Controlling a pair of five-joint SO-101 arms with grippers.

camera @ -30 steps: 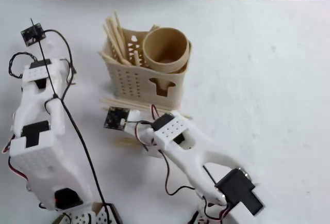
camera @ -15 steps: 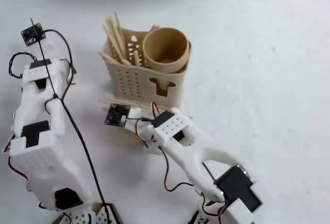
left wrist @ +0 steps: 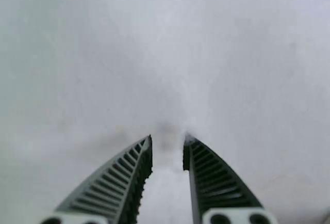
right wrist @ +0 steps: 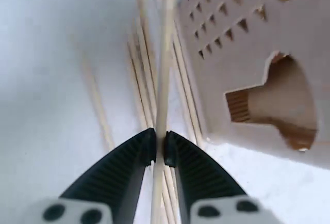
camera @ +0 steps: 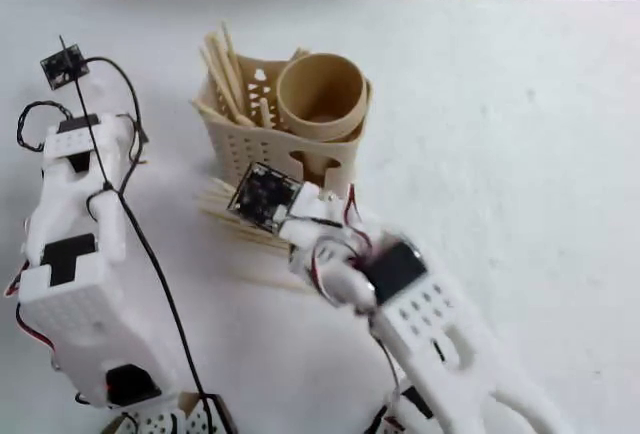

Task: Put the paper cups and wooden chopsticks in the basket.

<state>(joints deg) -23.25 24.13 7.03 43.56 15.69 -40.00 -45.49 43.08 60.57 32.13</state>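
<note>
High view: your right arm hides its own fingertips

The right arm [camera: 400,294] covers its gripper just in front of the basket [camera: 285,159]. Paper cups [camera: 322,94] sit nested inside it, and pale loose chopsticks [camera: 225,216] fan out on the table [camera: 520,104].

Left wrist view: your left gripper [left wrist: 167,146] stands slightly parted over the table.

Right wrist view: your right gripper [right wrist: 160,144] is clamped on one pale chopstick [right wrist: 166,53], beside the basket wall.

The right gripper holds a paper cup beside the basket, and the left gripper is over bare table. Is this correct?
Not a cup: the right gripper is shut on a wooden chopstick beside the basket, as the right wrist view shows.
</note>
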